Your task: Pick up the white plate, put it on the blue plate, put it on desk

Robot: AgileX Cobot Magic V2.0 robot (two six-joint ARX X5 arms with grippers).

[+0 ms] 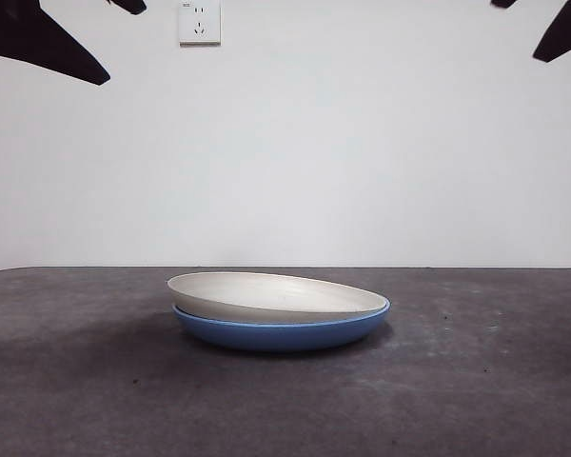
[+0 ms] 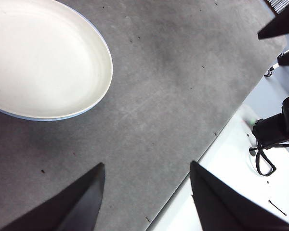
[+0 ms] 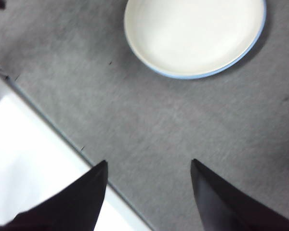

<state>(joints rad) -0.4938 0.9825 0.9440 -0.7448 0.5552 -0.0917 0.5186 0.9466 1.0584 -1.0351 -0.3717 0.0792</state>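
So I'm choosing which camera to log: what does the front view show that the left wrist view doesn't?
Only the front view shows the wall socket and that the white plate sits slightly tilted in the blue plate. Only the left wrist view shows the desk's edge and the white floor with a cable beyond. Both show the stacked plates on the desk, untouched.

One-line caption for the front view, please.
White plate sits tilted in the blue plate on the desk; both arms wait overhead.
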